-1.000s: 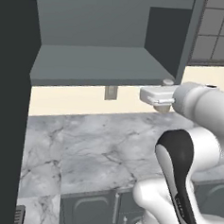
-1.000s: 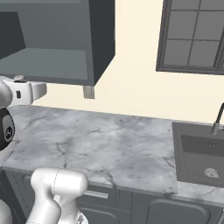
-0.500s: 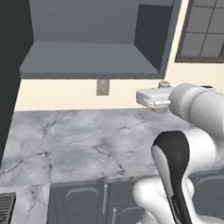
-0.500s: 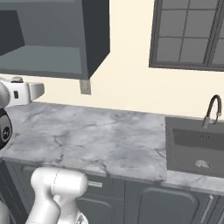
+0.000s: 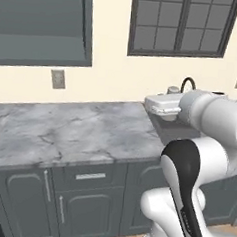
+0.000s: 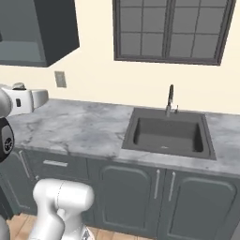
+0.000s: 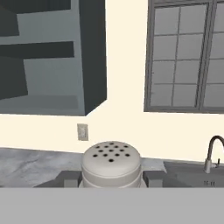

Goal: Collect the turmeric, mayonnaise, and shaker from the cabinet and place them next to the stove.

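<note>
My gripper (image 7: pixel 111 177) is shut on the shaker (image 7: pixel 111 162), a pale grey-beige cylinder with a perforated rounded cap. It stands upright between the two dark fingers (image 7: pixel 70 178). In the left base view the white hand (image 5: pixel 163 105) hovers above the counter's right part, with the shaker's cap (image 5: pixel 172 89) peeking over it. The hand (image 6: pixel 28 99) sits at the far left of the right base view. The dark slate cabinet (image 5: pixel 42 25) (image 6: pixel 44 28) (image 7: pixel 52 57) hangs open up to the left, its grey shelf showing. Turmeric, mayonnaise and stove are out of view.
A grey marble counter (image 5: pixel 64 132) runs over dark base cabinets (image 5: pixel 84 203). A sunken sink (image 6: pixel 166 133) with a curved faucet (image 6: pixel 171 98) lies to the right under a dark-framed window (image 6: pixel 173 28). A wall outlet (image 5: pixel 57 78) sits below the cabinet.
The whole picture has shifted: the base has driven right, so the cabinet slid left and the window and sink came into view. The gripper stays shut on the shaker.
</note>
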You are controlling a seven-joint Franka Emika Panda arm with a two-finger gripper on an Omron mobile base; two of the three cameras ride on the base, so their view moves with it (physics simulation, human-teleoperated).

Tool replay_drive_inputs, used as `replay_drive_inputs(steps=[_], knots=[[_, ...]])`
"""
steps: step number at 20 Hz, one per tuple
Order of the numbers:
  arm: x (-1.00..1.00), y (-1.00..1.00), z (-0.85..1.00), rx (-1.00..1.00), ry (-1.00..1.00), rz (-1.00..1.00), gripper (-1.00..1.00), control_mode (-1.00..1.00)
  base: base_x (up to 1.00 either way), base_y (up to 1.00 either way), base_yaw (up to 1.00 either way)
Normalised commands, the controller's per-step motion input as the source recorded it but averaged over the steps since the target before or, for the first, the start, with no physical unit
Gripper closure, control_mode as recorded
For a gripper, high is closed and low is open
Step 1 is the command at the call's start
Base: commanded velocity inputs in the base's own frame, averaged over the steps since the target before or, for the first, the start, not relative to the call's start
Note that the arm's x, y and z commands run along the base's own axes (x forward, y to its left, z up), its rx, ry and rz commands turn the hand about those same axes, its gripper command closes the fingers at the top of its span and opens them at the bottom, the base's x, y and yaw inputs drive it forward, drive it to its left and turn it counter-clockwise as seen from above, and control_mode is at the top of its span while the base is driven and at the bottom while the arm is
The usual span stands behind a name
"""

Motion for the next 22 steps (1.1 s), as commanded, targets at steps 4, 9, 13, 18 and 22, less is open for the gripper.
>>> replay_drive_inputs(steps=[4,9,13,18,22], knots=[[0.00,0.00,0.00,0.00,0.00,0.00,1.00,1.00,-0.60,-1.00,0.00],[0.00,0.00,0.00,0.00,0.00,0.00,1.00,1.00,-0.40,-1.00,0.00],[0.00,0.00,0.00,0.00,0.00,0.00,1.00,1.00,-0.25,-1.00,0.00],[0.00,0.00,0.00,0.00,0.00,0.00,1.00,1.00,-0.14,-1.00,0.00],[0.00,0.00,0.00,0.00,0.00,0.00,1.00,1.00,-0.09,-1.00,0.00]])
